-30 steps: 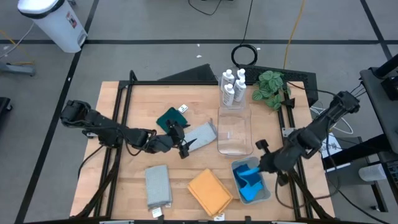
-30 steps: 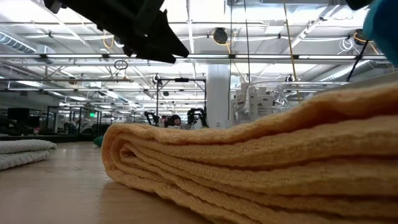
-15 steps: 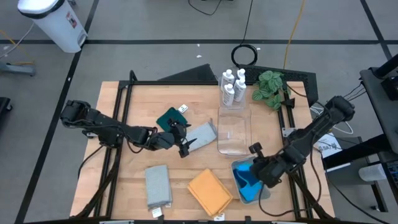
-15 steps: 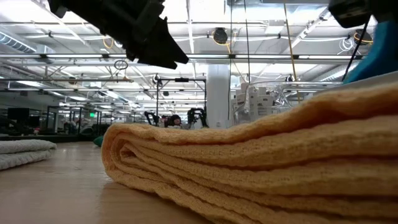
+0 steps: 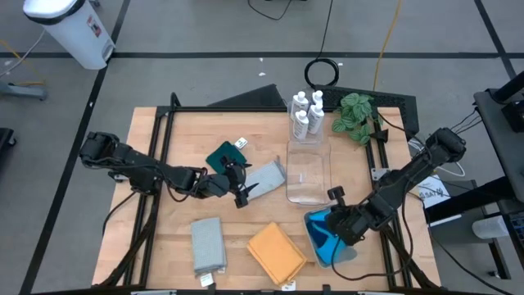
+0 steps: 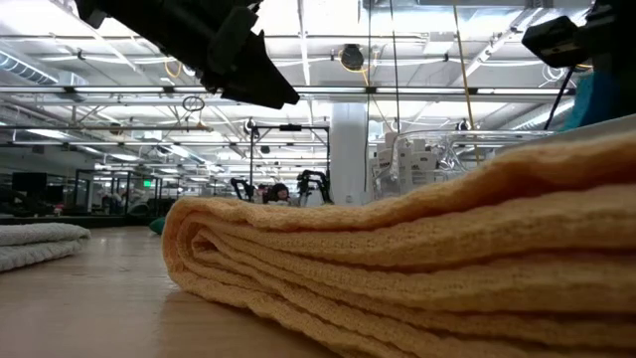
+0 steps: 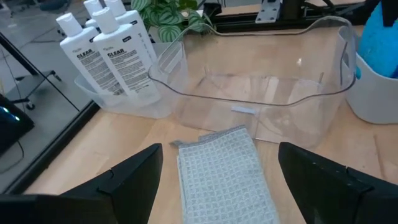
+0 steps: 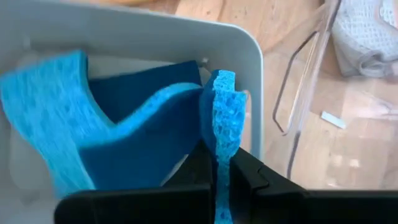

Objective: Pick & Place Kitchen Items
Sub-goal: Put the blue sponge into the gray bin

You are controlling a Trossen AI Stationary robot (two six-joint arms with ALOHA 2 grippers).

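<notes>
My right gripper (image 5: 337, 223) is over the pale tray (image 5: 350, 256) at the near right, shut on a blue sponge (image 8: 221, 118). More blue sponges (image 8: 118, 124) lie in that tray (image 8: 245, 43). My left gripper (image 5: 244, 191) hovers open at mid-table. Its fingers hang above the near end of a grey cloth (image 7: 224, 171) that lies flat on the wood. White bottles (image 5: 304, 115) stand at the far end of the clear bin (image 5: 309, 174). A dark teal cloth (image 5: 221, 154), a second grey cloth (image 5: 208, 244) and an orange cloth (image 5: 276, 251) lie on the table. My right gripper pinches the blue sponge between its two fingers, on the two broad faces near one end (image 8: 219, 163). The fingers slant steeply down from the table's right. The sponge stands on edge over the tray. I cannot tell whether its far end touches the sponges below.
A green plant (image 5: 356, 115) stands at the far right beside the bottles. The clear bin (image 7: 261, 93) lies just to the right of the grey cloth, between the two grippers. In the low view the orange cloth (image 6: 397, 249) fills the foreground. Black frame rails run along both table sides.
My right gripper has come down toward the tray and a little toward the table's near edge, tipping more steeply down, still shut on the blue sponge, which has sunk with it. My left gripper has stayed over the grey cloth.
</notes>
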